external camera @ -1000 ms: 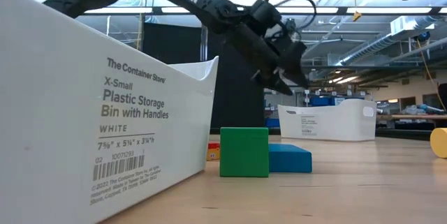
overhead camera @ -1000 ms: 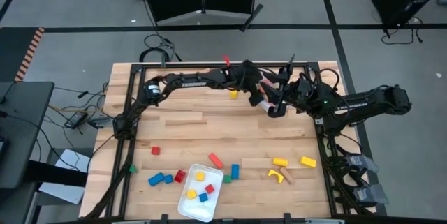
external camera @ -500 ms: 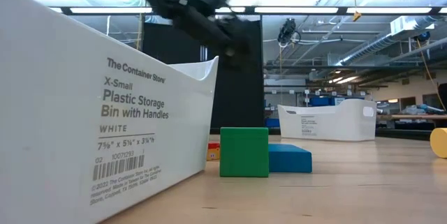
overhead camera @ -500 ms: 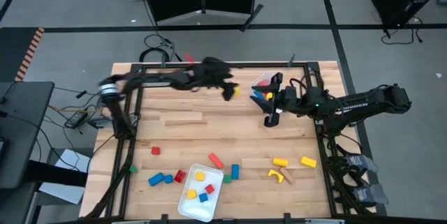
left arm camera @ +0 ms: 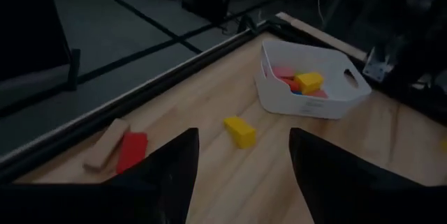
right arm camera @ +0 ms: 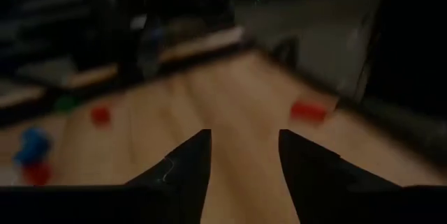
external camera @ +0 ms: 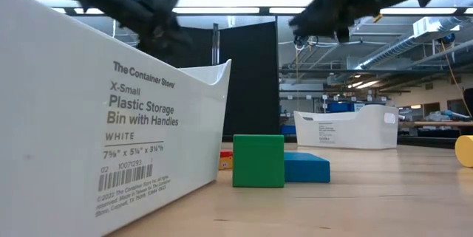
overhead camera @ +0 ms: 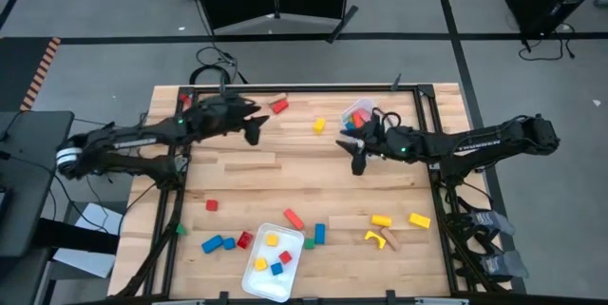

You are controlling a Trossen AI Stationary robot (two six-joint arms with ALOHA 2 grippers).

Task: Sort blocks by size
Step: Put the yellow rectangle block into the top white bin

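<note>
My left gripper point(overhead camera: 255, 130) hangs open over the table's far left, with nothing between its fingers point(left arm camera: 174, 175). Ahead of it lie a yellow block point(left arm camera: 239, 131), a red block point(left arm camera: 130, 151) and a plain wooden bar point(left arm camera: 105, 144). My right gripper point(overhead camera: 356, 150) is open and empty too, beside the far white tray point(overhead camera: 361, 112), which holds several blocks point(left arm camera: 309, 81). Several more blocks lie loose near the front, among them a red one point(overhead camera: 294, 218), a blue one point(overhead camera: 217, 244) and a yellow one point(overhead camera: 380, 219). The near tray point(overhead camera: 256, 281) holds several small cubes.
In the low view the near tray's wall point(external camera: 111, 119) fills the left, with a green cube point(external camera: 258, 160) and a blue block point(external camera: 304, 167) beside it. A black metal frame point(overhead camera: 427, 153) rims the table.
My left arm has swung fast away from the far tray toward the table's left edge, folding back on itself. My right gripper has tipped up from pointing steeply down to nearly level and has sunk a long way beside the far tray.
</note>
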